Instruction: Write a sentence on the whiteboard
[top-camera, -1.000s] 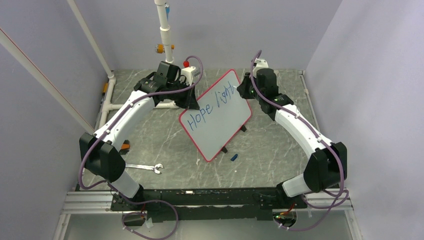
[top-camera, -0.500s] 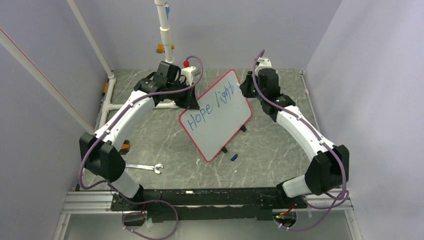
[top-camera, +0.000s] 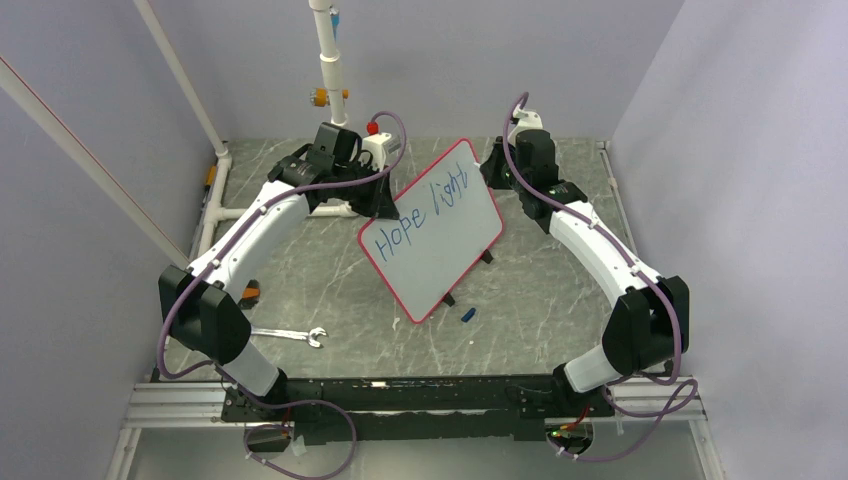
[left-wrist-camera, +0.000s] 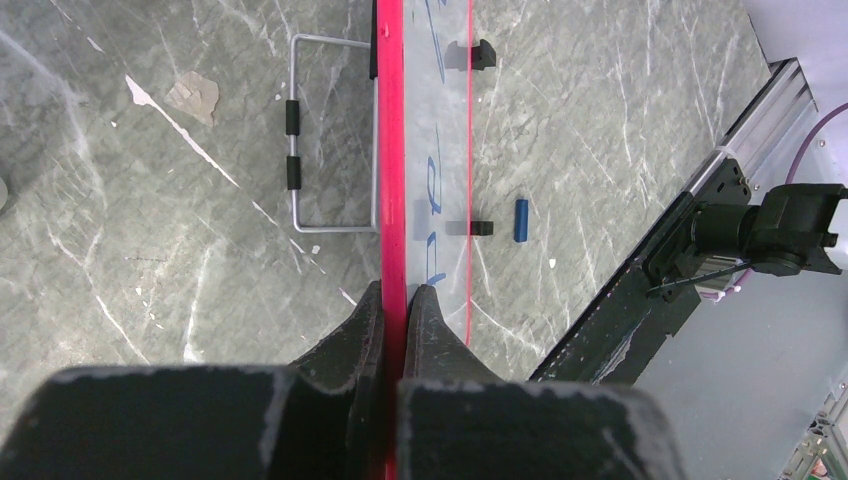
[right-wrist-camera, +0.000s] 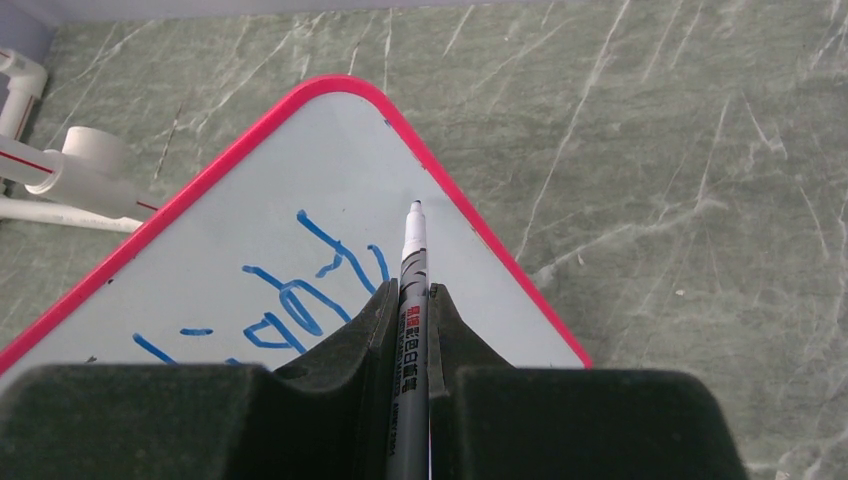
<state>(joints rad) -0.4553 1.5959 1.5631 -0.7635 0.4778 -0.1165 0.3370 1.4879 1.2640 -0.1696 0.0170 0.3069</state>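
The whiteboard (top-camera: 440, 250) stands tilted on its black feet mid-table, white with a red border. The sentence (top-camera: 420, 212) in blue reads "Hope light" on one line. My left gripper (top-camera: 384, 204) is shut on the board's red left edge (left-wrist-camera: 392, 150), with one finger on each face (left-wrist-camera: 398, 290). My right gripper (top-camera: 497, 172) is at the board's far right corner, shut on a grey marker (right-wrist-camera: 411, 262). The marker tip is over bare white board (right-wrist-camera: 330, 170) just right of the last blue strokes (right-wrist-camera: 300, 290). Whether the tip touches the board I cannot tell.
A blue marker cap (top-camera: 467, 314) lies on the table near the board's front feet, also in the left wrist view (left-wrist-camera: 521, 219). A wrench (top-camera: 290, 335) lies front left. White pipes (top-camera: 330, 70) rise at the back. A wire stand (left-wrist-camera: 320, 150) sits behind the board.
My right gripper has shifted with the marker toward the far right corner of the board, away from the last letters. The left arm and the board have stayed put.
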